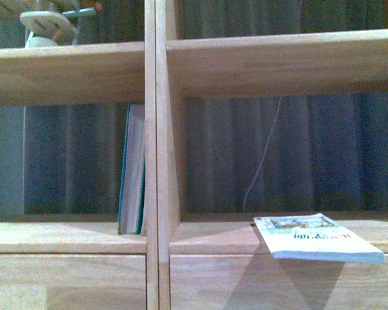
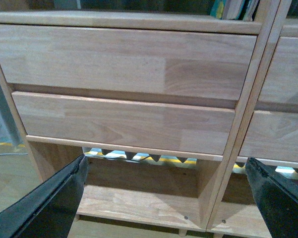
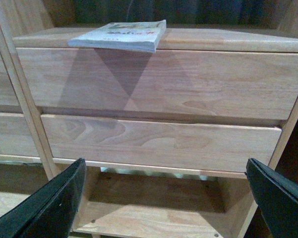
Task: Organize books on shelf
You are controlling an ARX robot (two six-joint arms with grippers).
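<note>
Straight ahead in the front view, the light-wood shelf (image 1: 277,61) is split by its central divider (image 1: 158,155). The teal book (image 1: 132,171) stands upright just left of the divider, touching it, with its page edges facing out. The white paperback (image 1: 316,239) lies flat in the compartment right of the divider, well apart from it, and its near corner juts out over the front edge. From the left wrist view, the left gripper (image 2: 164,166) hangs low before the two drawer fronts (image 2: 124,59) left of the divider (image 2: 248,114). Its black fingers (image 2: 54,203) are spread wide with nothing between them. The foot of the teal book (image 2: 233,7) shows far above it, beside the divider. From the right wrist view, the right gripper (image 3: 163,166) sits low before the drawer fronts (image 3: 163,82) right of the divider (image 3: 20,99). Its fingers (image 3: 54,203) are likewise spread wide and hold nothing. The paperback (image 3: 121,35) rests on the ledge above the upper drawer front, overhanging it, well above the gripper and slightly toward the divider from its midline.
</note>
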